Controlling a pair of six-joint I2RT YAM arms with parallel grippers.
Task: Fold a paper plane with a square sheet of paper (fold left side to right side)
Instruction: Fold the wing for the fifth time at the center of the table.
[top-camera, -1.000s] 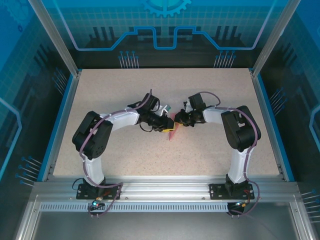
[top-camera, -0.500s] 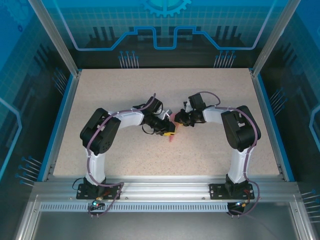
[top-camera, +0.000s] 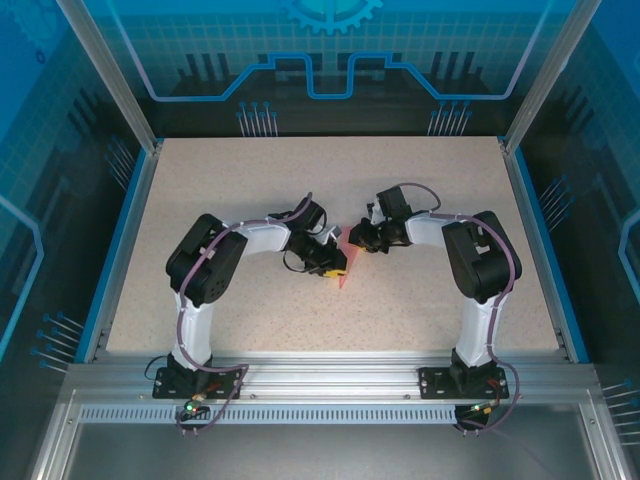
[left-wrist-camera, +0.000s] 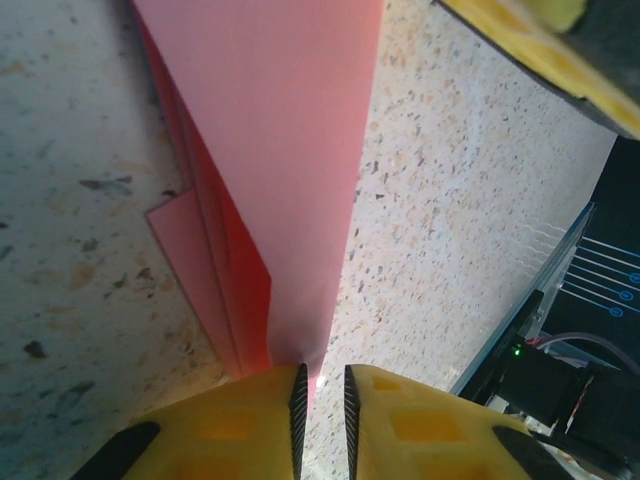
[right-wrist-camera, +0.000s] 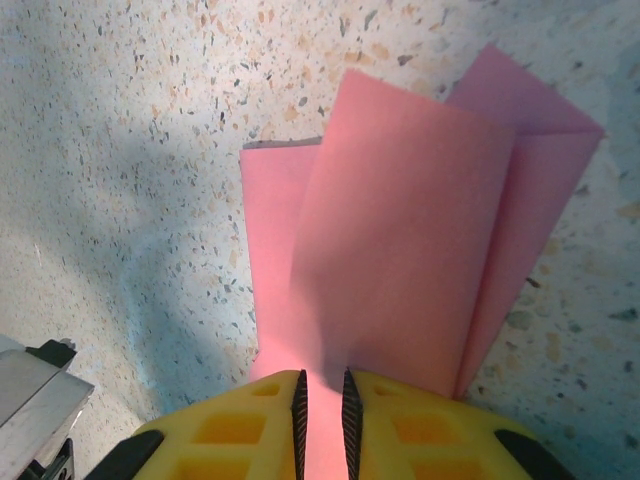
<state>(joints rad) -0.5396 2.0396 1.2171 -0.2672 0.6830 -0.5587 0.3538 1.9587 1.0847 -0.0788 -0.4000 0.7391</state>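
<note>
white-and-black arms (top-camera: 255, 237), purple cables (top-camera: 181, 330) — yellow ribbed fingers (left-wrist-camera: 230, 425).

The table (top-camera: 250, 310) has a beige speckled top under even, soft light. A blue rim (top-camera: 120, 250) runs along the table's left and right sides. Behind the table stands a blue back panel (top-camera: 330, 55) with a fine grid, bright lines and part of a gear sign (top-camera: 332, 12). Aluminium posts (top-camera: 110, 75) rise from the table's far corners. A silver rail (top-camera: 330, 375) lies along the table's near edge.
</note>
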